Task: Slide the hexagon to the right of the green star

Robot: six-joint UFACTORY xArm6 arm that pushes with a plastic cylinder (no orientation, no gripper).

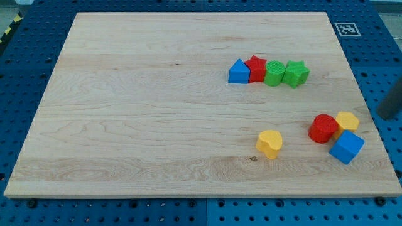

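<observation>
Surface [125, 125]: wooden board | Green star [296, 73]: right end of upper block row | Yellow hexagon [347, 120]: lower right, touching red cylinder [323, 129] | My tip [384, 117]: right edge, apart from blocks; no pincer fitted | Step: approach; next, push hexagon upward beside star.

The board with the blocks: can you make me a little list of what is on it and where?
top row, left to right: blue block, red star, green cylinder, green star, all touching
lower right cluster: red cylinder, yellow hexagon, blue cube
alone near bottom middle: yellow heart
my tip: at the view's right edge, right of the yellow hexagon, touching no block
surface: wooden board
</observation>
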